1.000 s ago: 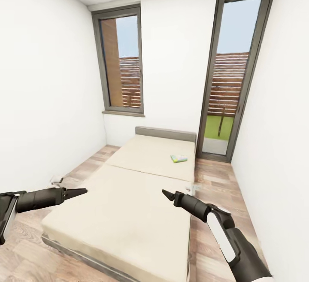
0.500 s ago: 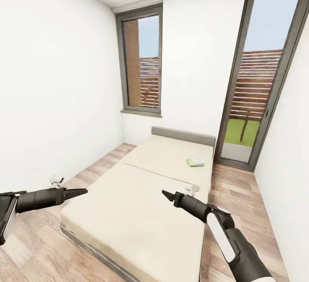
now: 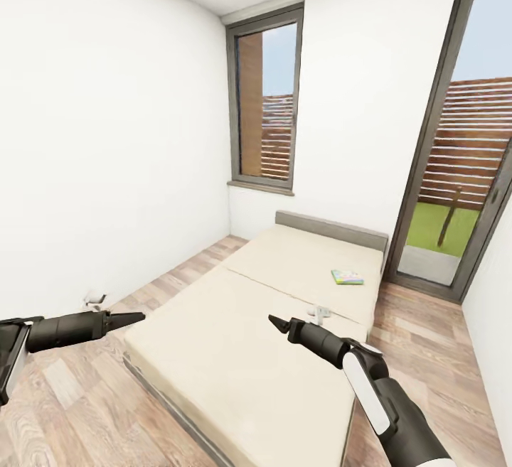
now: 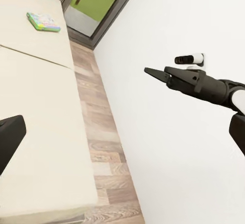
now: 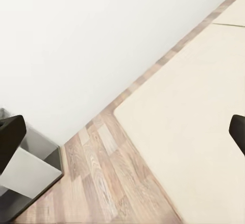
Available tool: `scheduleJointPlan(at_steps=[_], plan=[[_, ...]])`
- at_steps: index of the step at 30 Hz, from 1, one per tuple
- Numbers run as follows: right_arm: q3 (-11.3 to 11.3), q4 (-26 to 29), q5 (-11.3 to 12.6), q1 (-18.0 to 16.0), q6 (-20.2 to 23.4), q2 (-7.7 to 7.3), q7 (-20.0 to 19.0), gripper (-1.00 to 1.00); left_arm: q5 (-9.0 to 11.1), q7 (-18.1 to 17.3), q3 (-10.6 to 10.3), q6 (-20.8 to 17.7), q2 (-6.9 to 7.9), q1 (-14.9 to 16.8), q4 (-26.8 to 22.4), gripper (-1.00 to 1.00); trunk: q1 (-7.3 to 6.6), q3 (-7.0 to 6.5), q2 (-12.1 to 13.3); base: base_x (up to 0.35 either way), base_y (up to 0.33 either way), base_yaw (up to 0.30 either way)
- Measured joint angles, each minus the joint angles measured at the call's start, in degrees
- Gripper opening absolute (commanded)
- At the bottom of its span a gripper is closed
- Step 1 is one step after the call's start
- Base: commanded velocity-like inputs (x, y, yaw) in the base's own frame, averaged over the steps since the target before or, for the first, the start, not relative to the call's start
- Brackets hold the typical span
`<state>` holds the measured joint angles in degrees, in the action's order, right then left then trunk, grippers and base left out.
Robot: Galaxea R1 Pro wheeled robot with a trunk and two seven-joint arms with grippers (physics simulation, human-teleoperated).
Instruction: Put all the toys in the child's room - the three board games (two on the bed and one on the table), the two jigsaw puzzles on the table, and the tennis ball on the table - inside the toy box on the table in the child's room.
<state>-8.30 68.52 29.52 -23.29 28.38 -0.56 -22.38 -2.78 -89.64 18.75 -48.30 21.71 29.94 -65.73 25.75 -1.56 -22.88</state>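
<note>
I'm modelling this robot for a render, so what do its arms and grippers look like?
Both arms are glossy black cylinders that taper toward the tip. The left gripper and right gripper end in slim, pointed black fingers. The right arm carries a long white panel on its forearm, and a white panel also shows on the left arm at the picture's edge. No cables or markings are visible.

Home bedroom, low beige bed, wood-plank floor, white walls, tall grey-framed windows

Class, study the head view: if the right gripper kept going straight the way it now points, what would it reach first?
Probably the left wall: the right gripper points across the bed toward it, though depth is unclear.
</note>
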Motion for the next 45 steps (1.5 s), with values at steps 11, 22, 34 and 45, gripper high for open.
scheduleJointPlan(at_steps=[11,22,34,45], plan=[[0.01,0.01,0.0,0.0,-0.01,0.0,0.0,1.0,0.18,-0.01,0.01,0.04,0.01,-0.01,0.0,1.0,0.0,0.0,0.0,0.076,-0.104,0.287],[0.01,0.03,0.0,0.0,-0.01,0.0,0.0,1.0,0.25,-0.01,-0.06,0.31,-0.05,-0.01,-0.01,1.0,0.03,0.0,0.01,-0.062,-0.037,0.287],[0.02,0.08,0.0,0.0,-0.06,0.0,0.0,1.0,0.25,-0.01,0.01,0.33,-0.01,-0.01,-0.01,1.0,0.03,0.0,0.01,-0.058,-0.001,0.285],[0.2,0.01,0.04,0.01,-0.84,-0.01,0.65,1.0,0.25,0.0,0.0,0.22,-0.06,0.0,0.0,1.0,0.01,0.02,0.0,-0.091,0.0,0.05]])
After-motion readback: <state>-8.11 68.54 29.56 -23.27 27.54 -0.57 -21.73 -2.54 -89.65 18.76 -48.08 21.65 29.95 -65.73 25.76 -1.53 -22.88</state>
